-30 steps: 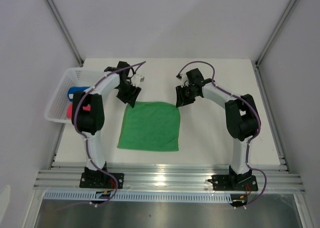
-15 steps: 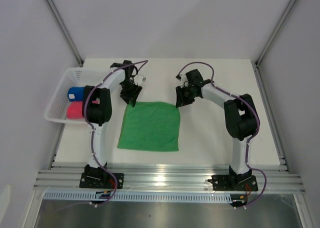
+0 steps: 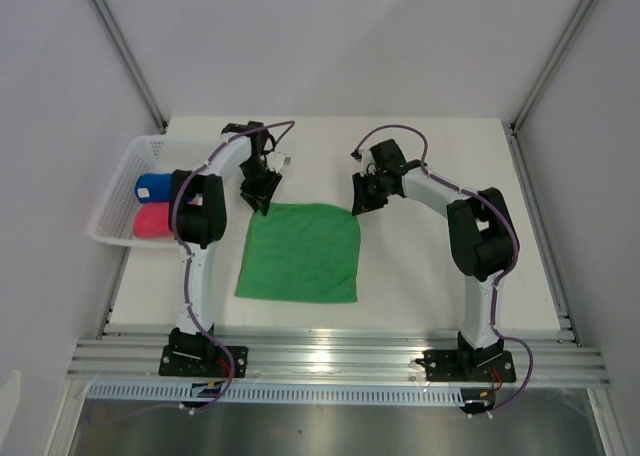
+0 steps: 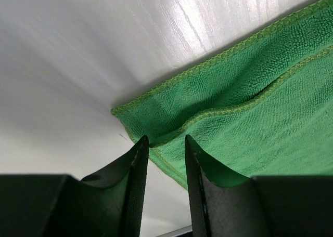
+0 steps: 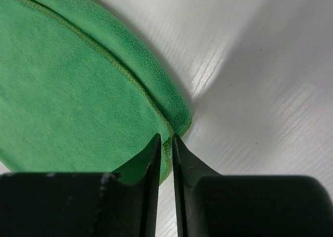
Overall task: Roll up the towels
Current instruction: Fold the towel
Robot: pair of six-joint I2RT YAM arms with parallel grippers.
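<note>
Green towel (image 3: 300, 256): single-layer grab risk
Left end effector (image 4: 165, 139) narrow astride doubled hem (image 4: 223, 110); right end effector (image 5: 166, 136) almost closed, hold unclear.

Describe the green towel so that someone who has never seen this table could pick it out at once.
Find the white table with two robot arms at its near edge. Between them lies the green towel, the left hand and right hand at its far corners. Unlike the pink towel and blue towel, rolled up in the white basket at the left, it is spread out.
</note>
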